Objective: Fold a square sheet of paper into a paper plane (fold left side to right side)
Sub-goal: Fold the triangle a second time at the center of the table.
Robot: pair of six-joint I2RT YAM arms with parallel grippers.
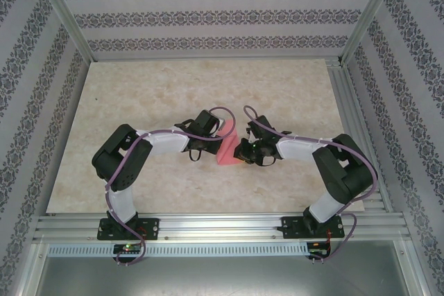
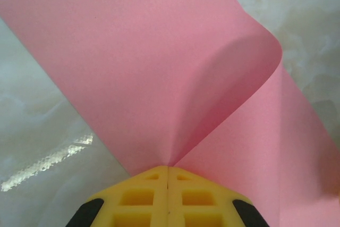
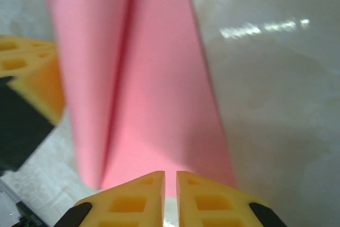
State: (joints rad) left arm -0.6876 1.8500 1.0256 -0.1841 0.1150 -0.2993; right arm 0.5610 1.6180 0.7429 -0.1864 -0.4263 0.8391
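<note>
Top external shows me both arms bent inward over the marbled table (image 1: 173,88), their grippers meeting near its middle with the square sheet of paper (image 1: 228,148) between them. The paper stands up off the surface as a pink wedge. The left gripper (image 1: 216,134) is at its left side and the right gripper (image 1: 241,152) is at its lower right edge.

From the left wrist I see the yellow fingers (image 2: 143,198) pressed together with no gap. The paper's two layers run into their tips, so they pinch it there. From that point one flap curls up and over to the right in a soft roll, not creased flat. The other layer lies flatter, running off to the lower right.

From the right wrist the fingers (image 3: 133,203) stand a narrow slit apart at the paper's near edge; I cannot tell whether they grip it. A long shaded valley runs down the paper, and one of the left gripper's yellow fingers sits at its left side.
</note>
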